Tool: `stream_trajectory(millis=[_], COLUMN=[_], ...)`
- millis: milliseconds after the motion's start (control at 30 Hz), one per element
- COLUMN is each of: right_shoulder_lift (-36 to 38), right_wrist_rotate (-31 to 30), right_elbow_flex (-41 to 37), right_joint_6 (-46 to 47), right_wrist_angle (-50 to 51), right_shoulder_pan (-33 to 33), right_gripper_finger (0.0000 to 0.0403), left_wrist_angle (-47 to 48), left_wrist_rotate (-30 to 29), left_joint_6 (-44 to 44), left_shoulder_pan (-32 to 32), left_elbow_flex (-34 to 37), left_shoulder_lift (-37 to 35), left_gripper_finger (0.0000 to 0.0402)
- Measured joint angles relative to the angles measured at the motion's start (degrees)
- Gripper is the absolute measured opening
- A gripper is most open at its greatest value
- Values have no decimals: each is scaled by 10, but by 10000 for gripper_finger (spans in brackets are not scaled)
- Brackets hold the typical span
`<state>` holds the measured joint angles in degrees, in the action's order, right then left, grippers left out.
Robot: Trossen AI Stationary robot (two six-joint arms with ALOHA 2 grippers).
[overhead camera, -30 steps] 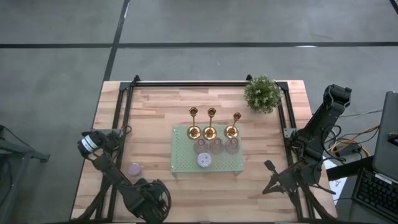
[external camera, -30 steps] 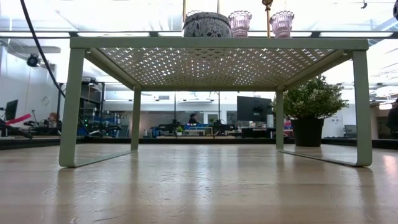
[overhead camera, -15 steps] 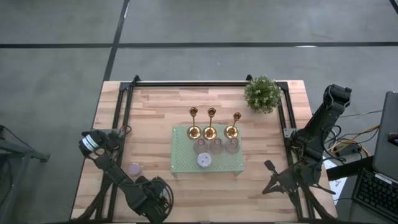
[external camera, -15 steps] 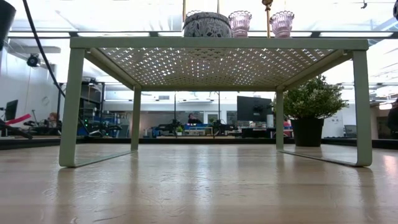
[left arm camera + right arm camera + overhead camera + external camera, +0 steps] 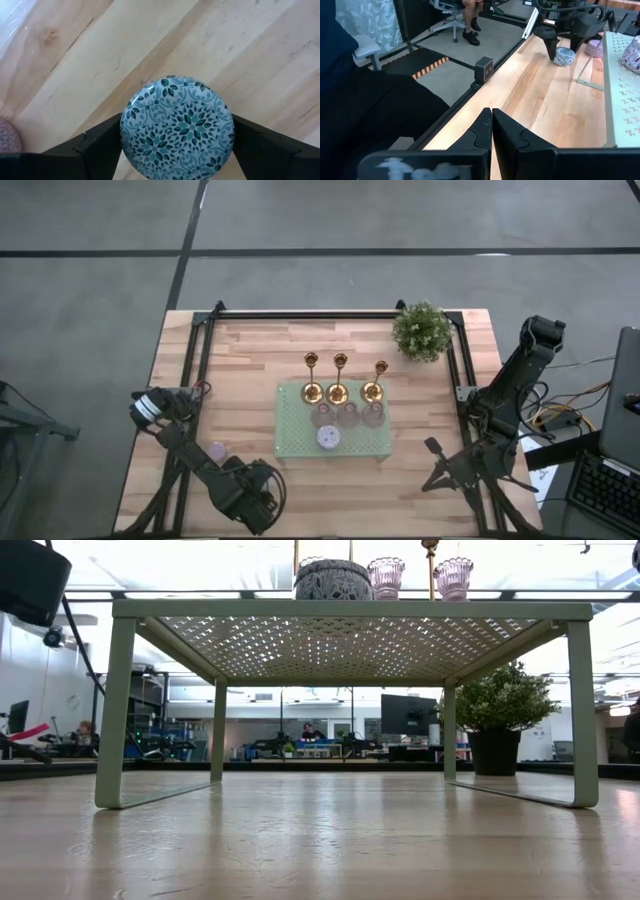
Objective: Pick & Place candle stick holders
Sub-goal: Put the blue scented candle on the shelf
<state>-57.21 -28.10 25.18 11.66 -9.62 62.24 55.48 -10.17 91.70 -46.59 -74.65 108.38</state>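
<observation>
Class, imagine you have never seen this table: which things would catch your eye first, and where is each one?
Three shiny gold candle stick holders stand in a row along the far edge of the pale green perforated stand at mid-table. Near the table's front left corner, the left gripper sits open around a squat round holder with a blue-green floral top, seen from above. A small green potted plant marks the far right corner.

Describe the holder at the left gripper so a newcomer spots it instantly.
Go to the wooden table's near-left corner, where the left gripper hangs. Directly under it sits a squat round holder; its blue-green floral mosaic pattern sets it apart from the pinkish holder beside it.
</observation>
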Motion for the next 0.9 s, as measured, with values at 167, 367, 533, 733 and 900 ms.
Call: stream_trajectory(millis=[167, 367, 533, 733, 900], right_shoulder_lift=[0, 0, 0, 0, 0], right_wrist_rotate=[-2, -2, -2, -3, -3], right_elbow_flex=[-3, -3, -3, -4, -8], right_joint_6=[4, 3, 3, 3, 3], right_wrist_angle=[-4, -5, -5, -6, -13], right_shoulder_pan=[0, 0, 0, 0, 0], right_gripper_finger=[8, 8, 8, 8, 8], left_wrist_angle=[-11, -60, -124, -185, -244], left_wrist_rotate=[-4, -29, -44, -72, -96], left_joint_6=[-4, -8, -12, -42, -71], left_shoulder_pan=[0, 4, 12, 24, 41], left_elbow_flex=[0, 0, 0, 0, 0], left_shoulder_lift=[0, 0, 0, 0, 2], left_gripper_finger=[329, 300, 316, 318, 307])
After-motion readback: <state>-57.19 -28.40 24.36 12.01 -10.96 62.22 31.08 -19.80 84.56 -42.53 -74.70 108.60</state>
